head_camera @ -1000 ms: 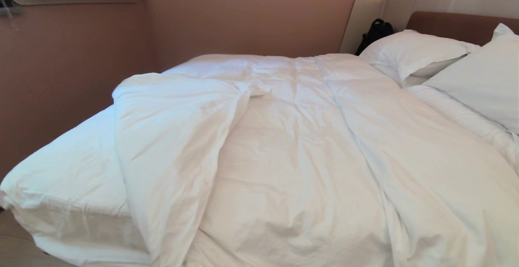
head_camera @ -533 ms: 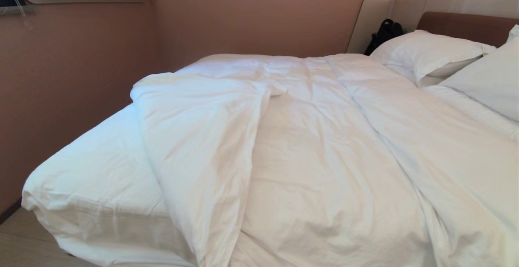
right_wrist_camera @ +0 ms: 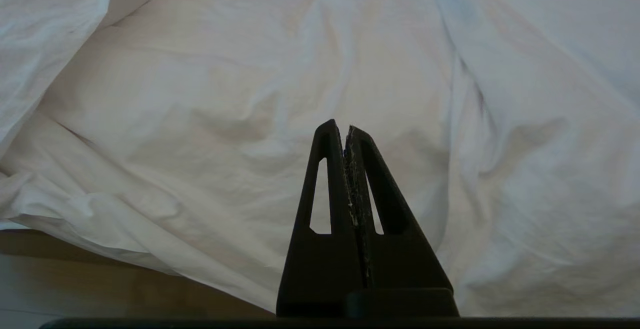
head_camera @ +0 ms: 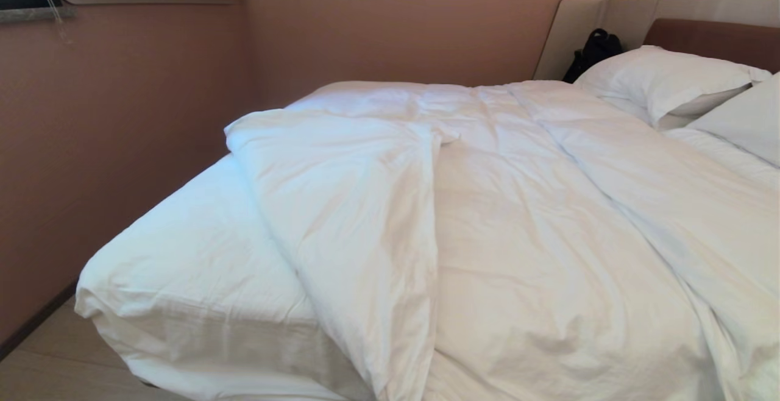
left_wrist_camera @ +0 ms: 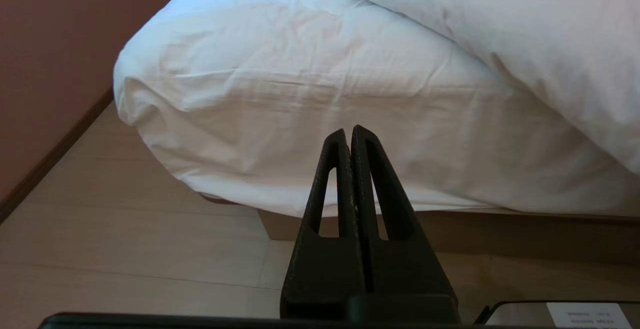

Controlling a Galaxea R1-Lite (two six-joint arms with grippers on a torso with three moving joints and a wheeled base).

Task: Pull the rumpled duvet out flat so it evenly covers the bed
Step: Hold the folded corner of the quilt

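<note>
1. Plainly, the rumpled duvet [head_camera: 548, 218] covers most of the bed [head_camera: 183, 255], but its left edge is doubled back on itself in a thick folded flap [head_camera: 341, 206] that runs from about 11 o'clock near the far wall down to 6 o'clock at the near side.

2. That leaves a bare wedge of fitted sheet [head_camera: 195, 248] at 8 to 9 o'clock in my head view, down to the near left corner of the mattress.

3. My left claw [left_wrist_camera: 348, 131] is clenched on nothing and hangs low in front of that bare corner, above the floor [left_wrist_camera: 125, 249]. In its own view the flap's edge lies up at about 1 to 2 o'clock, well apart from the tips.

4. My right claw [right_wrist_camera: 345, 126] is likewise clenched and empty, held over the duvet's near hem with rumpled cloth all round; the flap shows at its 10 o'clock.

5. The relation that matters, as I judge it: the flap's long axis runs from the bed's far side to its near side, so the pull should go across it, toward 9 o'clock, to roll it out over the bare sheet.

6. I judge my left claw the nearer one to the flap's free edge. It would have to open, rise toward the flap and take the upper layer only.

7. The pillows [head_camera: 664, 81] sit at 2 o'clock by the headboard [head_camera: 713, 38], clear of all this.
</note>
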